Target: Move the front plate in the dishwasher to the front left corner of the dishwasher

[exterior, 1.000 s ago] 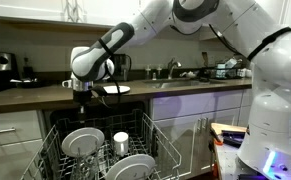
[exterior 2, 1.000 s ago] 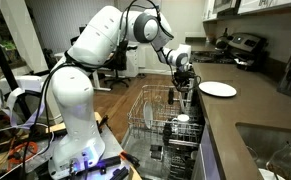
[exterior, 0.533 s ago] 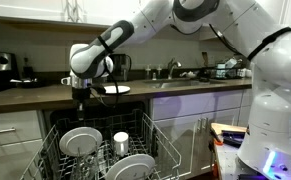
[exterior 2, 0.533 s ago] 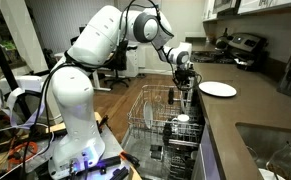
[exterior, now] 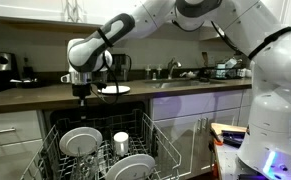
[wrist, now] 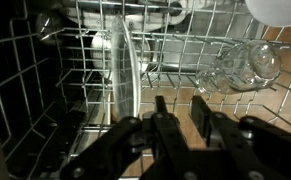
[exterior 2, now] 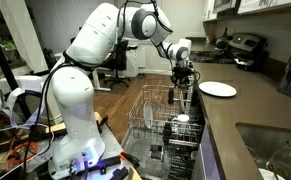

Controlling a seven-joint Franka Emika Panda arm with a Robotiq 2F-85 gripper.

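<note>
The dishwasher rack (exterior: 163, 140) is pulled out below the counter. It also shows in an exterior view (exterior 2: 157, 112). The front plate (exterior: 135, 167), white and round, stands in the rack nearest the camera. A second white plate (exterior: 80, 141) stands behind it to the left, with a white cup (exterior: 120, 140) between them. My gripper (exterior: 82, 97) hangs above the rack, over the second plate (exterior 2: 183, 96), touching nothing. It also shows in an exterior view. In the wrist view the fingers (wrist: 180, 108) are apart and empty, above a plate seen edge-on (wrist: 125, 75).
Another white plate (exterior: 113, 89) lies on the dark counter (exterior: 185, 85) just beside my gripper. It also shows in an exterior view (exterior 2: 218, 89). A clear glass (wrist: 240, 63) lies in the rack. The rack's wire prongs stand all round the plates. A stove (exterior: 0, 65) is at the left.
My gripper has risen a little and shifted slightly left above the rack. The second plate has shifted slightly left; the front plate and cup have not moved.
</note>
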